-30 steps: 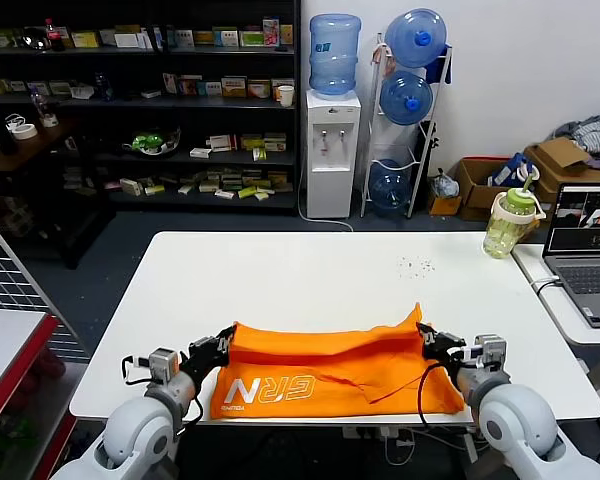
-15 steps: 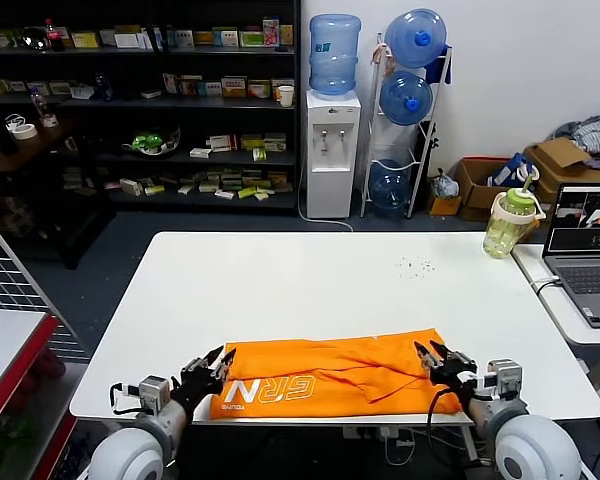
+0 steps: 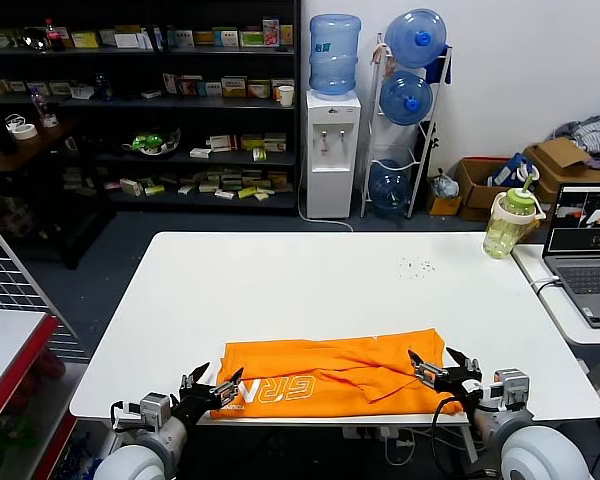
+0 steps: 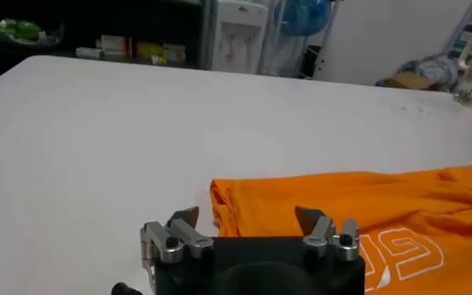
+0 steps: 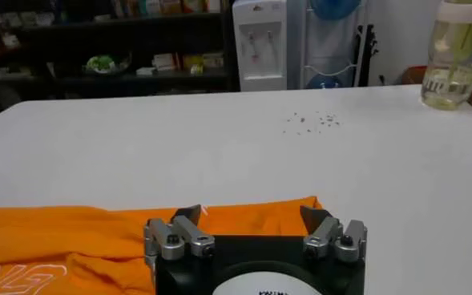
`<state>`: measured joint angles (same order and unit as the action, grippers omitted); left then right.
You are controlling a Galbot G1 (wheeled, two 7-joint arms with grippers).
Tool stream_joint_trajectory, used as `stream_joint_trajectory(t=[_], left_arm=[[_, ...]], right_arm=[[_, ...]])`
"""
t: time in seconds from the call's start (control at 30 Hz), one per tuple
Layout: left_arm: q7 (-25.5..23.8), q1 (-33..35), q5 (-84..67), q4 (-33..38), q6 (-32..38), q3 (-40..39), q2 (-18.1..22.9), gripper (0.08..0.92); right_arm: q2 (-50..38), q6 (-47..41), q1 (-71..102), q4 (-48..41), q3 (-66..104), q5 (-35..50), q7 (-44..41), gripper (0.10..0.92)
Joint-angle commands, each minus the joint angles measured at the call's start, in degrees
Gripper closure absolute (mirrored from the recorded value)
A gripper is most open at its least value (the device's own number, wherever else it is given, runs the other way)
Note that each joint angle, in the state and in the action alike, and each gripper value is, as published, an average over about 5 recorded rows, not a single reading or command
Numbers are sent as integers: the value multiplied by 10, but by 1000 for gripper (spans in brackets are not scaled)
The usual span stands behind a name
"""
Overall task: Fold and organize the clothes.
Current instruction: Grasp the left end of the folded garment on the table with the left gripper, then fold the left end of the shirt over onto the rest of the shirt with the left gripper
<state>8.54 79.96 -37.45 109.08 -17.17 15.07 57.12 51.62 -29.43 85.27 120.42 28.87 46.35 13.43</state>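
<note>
So the T-shirt (image 3: 330,375) lay longways between my two wide-open, empty pincers, left pincer (image 3: 212,384) and right pincer (image 3: 443,367) each at one end.

White table (image 3: 310,280), dark shelving (image 3: 140,100), water dispenser (image 3: 333,150), perhaps cardboard boxes (image 3: 480,185).

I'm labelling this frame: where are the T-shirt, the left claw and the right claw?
T-shirt (image 3: 330,372): head view, middle of the folded orange cloth.
Left claw (image 3: 212,385): head view, between its open fingertips.
Right claw (image 3: 435,367): head view, between its open fingertips.
</note>
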Motion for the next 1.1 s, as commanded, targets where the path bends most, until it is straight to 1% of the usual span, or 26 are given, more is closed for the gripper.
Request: stream_joint_trajectory(t=[0.03, 0.13, 0.23, 0.53, 0.83, 0.93, 1.0, 1.1], left_arm=[[0, -35, 8, -73, 7, -9, 15, 179], [0, -41, 9, -83, 7, -17, 17, 189], [0, -44, 9, -86, 7, -22, 18, 247], [4, -43, 5, -74, 6, -25, 15, 506], [12, -33, -12, -35, 0, -23, 5, 766], [19, -33, -27, -13, -9, -13, -10, 850], [24, -35, -41, 2, -15, 0, -30, 882], [31, -41, -66, 19, -22, 24, -78, 891]], right_arm=[[2, 1, 9, 4, 5, -3, -2, 203], [4, 1, 10, 3, 6, -5, -2, 203], [6, 1, 11, 3, 6, -6, -2, 203], [8, 1, 7, -1, 4, -8, -1, 203], [13, 2, -4, -7, -4, -12, 0, 203], [15, 3, -10, -10, -8, -14, 1, 203], [17, 4, -16, -12, -13, -16, 1, 203], [21, 4, -28, -16, -22, -19, 1, 203]])
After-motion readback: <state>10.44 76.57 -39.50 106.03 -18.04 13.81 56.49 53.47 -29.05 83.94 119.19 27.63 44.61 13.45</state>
